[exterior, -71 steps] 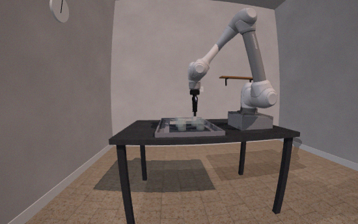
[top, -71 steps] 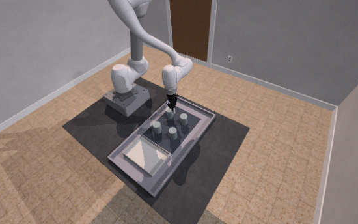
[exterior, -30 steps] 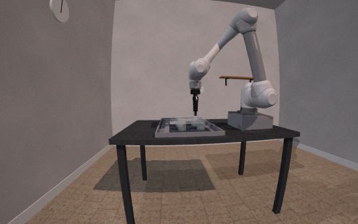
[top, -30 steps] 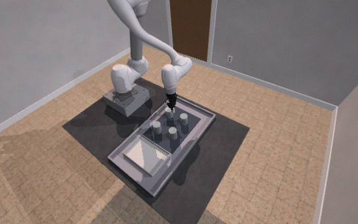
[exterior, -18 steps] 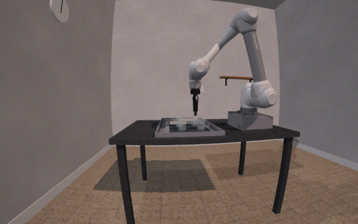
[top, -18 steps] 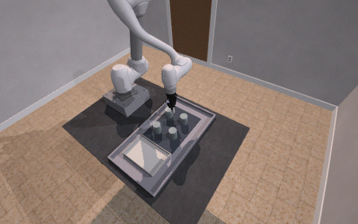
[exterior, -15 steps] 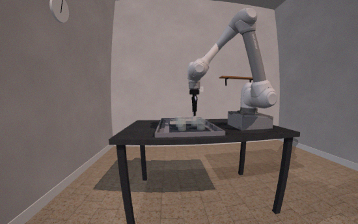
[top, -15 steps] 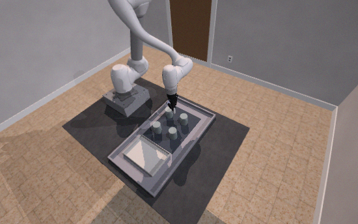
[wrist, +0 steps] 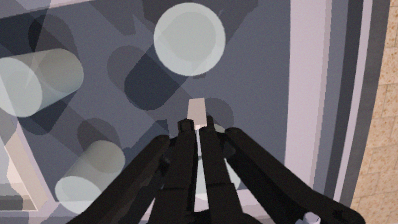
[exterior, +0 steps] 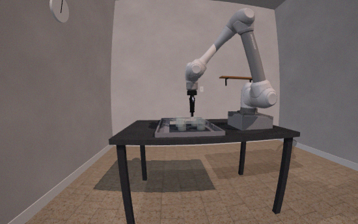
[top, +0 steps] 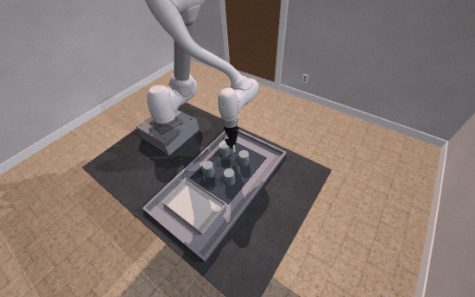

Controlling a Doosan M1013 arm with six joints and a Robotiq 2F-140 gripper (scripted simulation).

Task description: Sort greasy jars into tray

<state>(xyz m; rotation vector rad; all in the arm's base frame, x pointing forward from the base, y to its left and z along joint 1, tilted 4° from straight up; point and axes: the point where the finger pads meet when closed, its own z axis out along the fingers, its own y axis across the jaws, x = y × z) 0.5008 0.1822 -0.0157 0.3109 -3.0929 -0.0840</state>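
Four glass jars stand mouth down on the dark drying mat (top: 259,166) (wrist: 250,75): one at the far left (top: 224,149), one at the far right (top: 243,158), and two nearer the tray, the left one (top: 208,169) and the right one (top: 229,176). My gripper (top: 231,146) (exterior: 192,114) (wrist: 198,110) is shut and empty, pointing down, low over the mat just beside the far left jar. In the wrist view one jar (wrist: 189,39) stands ahead of the fingertips and two more stand at the left, one higher (wrist: 35,82) and one lower (wrist: 90,172). The fingers hide what lies under them.
The pale tray (top: 184,218) stands beside the mat on the rimmed steel table top (top: 216,246) (exterior: 189,133), with nothing in it. The steel top's raised rim (wrist: 305,100) runs close on the gripper's right. The robot base (top: 168,134) stands behind the mat on the black table.
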